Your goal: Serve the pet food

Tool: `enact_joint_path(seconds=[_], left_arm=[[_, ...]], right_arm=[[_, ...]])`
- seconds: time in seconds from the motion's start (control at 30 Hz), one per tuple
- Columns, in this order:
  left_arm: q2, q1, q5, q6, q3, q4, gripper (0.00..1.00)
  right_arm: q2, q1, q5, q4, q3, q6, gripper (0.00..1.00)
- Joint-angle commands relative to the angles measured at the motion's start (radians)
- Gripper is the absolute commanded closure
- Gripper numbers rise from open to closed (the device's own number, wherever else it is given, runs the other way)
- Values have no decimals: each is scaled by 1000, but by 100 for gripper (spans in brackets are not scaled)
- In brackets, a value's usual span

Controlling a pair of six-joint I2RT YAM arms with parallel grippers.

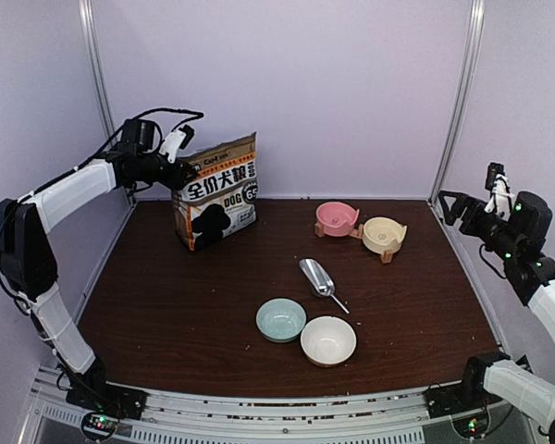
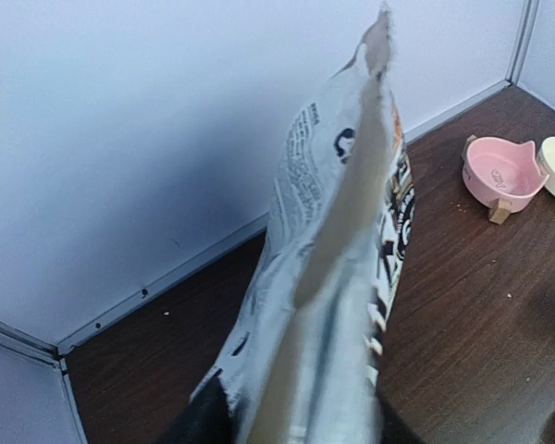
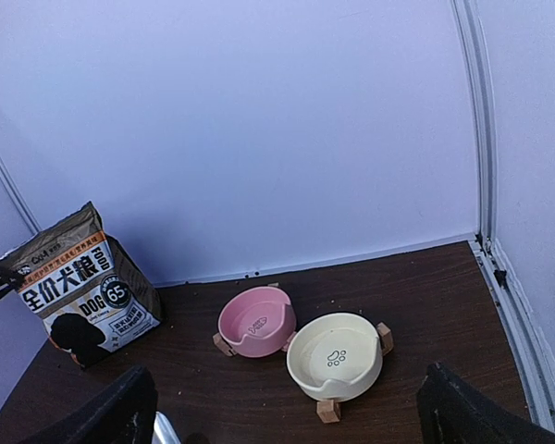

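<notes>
Nearest on the table (image 1: 166,305): a white bowl (image 1: 328,340), with a teal bowl (image 1: 281,320) just beside it on the left. Just behind them, a metal scoop (image 1: 319,277) lying flat, handle toward the white bowl. Farther back, on wooden stands, a pink bowl (image 1: 337,218) and a yellow bowl (image 1: 385,234) side by side. Off to the right, raised above the table, the right gripper (image 1: 462,205), jaws wide apart, holding nothing. At far left, an upright bag (image 1: 217,191), top corner between the fingers of the left gripper (image 1: 179,173); clamped or merely around it, impossible to tell. Kibble out of sight; no telling where.
</notes>
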Motion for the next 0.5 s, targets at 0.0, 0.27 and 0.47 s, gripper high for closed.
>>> enact_joint_path(seconds=[0.0, 0.27, 0.47], left_arm=[[-7, -21, -47, 17, 31, 73, 85], [-188, -77, -176, -15, -90, 87, 100], [-424, -332, -487, -162, -291, 6, 100]], right_arm=[[-8, 4, -23, -26, 11, -34, 0], [49, 6, -27, -67, 76, -8, 3], [114, 110, 36, -164, 158, 112, 8]])
